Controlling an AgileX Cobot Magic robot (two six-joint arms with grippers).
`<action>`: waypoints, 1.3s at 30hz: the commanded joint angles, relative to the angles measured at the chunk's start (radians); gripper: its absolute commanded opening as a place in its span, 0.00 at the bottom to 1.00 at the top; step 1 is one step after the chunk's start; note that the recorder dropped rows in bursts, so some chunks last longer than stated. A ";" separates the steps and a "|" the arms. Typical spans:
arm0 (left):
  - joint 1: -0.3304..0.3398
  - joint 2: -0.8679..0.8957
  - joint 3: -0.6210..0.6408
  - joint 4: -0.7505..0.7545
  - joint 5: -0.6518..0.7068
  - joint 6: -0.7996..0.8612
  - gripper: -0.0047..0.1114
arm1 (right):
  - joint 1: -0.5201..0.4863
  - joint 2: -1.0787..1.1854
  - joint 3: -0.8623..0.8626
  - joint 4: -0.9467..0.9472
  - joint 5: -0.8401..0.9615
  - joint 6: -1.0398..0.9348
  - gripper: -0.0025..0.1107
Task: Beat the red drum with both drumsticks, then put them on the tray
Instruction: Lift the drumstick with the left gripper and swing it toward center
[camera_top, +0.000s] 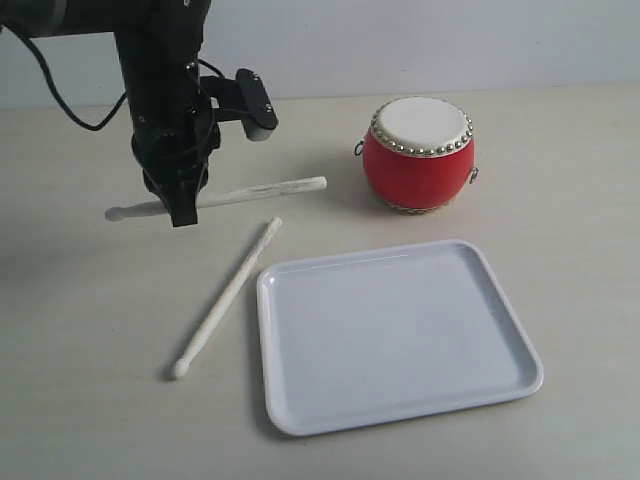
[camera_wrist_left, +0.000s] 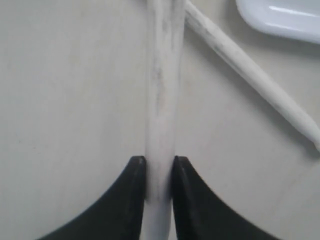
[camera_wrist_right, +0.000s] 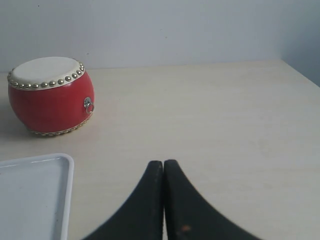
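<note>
My left gripper (camera_top: 184, 208) is shut on one pale drumstick (camera_top: 262, 192), held roughly level above the table at the left; the left wrist view shows that drumstick (camera_wrist_left: 162, 100) pinched between the black fingertips of the left gripper (camera_wrist_left: 159, 161). The second drumstick (camera_top: 228, 296) lies slanted on the table beside the white tray (camera_top: 520, 372); it also shows as the second drumstick (camera_wrist_left: 250, 72) in the left wrist view. The red drum (camera_top: 418, 152) stands upright behind the tray. My right gripper (camera_wrist_right: 164, 163) is shut and empty, with the red drum (camera_wrist_right: 50, 97) and a tray corner (camera_wrist_right: 65, 165) before it; the exterior view does not show it.
Everything rests on a pale wooden tabletop (camera_top: 560, 200) with a light wall behind. A corner of the tray (camera_wrist_left: 280, 20) shows in the left wrist view. A black cable (camera_top: 70, 105) hangs from the left arm.
</note>
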 joint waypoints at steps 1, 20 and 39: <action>-0.003 -0.103 0.107 -0.014 0.005 -0.041 0.04 | -0.004 -0.006 0.004 0.003 -0.008 -0.003 0.02; -0.003 -0.291 0.358 -0.256 0.005 -0.170 0.04 | -0.004 -0.006 0.004 0.022 -0.334 -0.011 0.02; -0.003 -0.349 0.377 -0.477 0.005 -0.158 0.04 | 0.077 0.447 -0.311 -0.931 -0.851 0.684 0.08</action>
